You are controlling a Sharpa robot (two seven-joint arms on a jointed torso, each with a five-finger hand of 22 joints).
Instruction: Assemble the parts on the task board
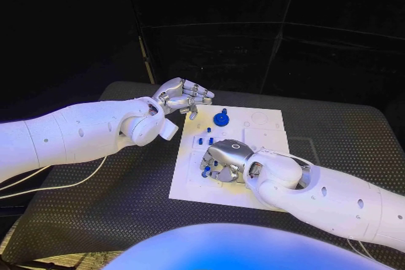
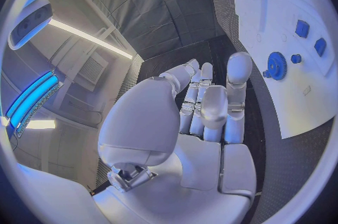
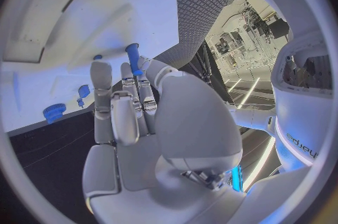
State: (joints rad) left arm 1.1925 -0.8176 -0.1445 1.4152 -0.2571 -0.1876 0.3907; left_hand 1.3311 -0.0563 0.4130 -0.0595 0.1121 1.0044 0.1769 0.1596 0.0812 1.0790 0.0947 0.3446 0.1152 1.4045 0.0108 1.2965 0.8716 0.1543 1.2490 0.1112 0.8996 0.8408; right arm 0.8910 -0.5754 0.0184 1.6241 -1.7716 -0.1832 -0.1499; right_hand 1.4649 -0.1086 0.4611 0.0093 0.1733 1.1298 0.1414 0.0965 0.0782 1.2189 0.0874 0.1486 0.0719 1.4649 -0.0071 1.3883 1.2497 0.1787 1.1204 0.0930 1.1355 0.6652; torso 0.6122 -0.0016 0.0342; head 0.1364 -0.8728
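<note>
Several small blue parts (image 1: 206,142) lie or stand on the task board (image 1: 187,185), the white plate in the middle of the table (image 1: 101,205). Nearest, the right hand (image 1: 226,162) rests low over the board's near-left part, its fingers by a blue peg (image 3: 133,57) standing just at their tips; whether it grips the peg cannot be told. Such pieces look light, stiff and smooth, so they would likely slip unless pinched at the sides, close to the top. Farther off, a blue gear (image 1: 221,118) sits on the board's far part. Beyond the far-left edge the left hand (image 1: 184,98) hovers with fingers loosely curled, holding nothing. Dark ridged matting covers the table, giving fair grip; black curtain closes the room behind.
</note>
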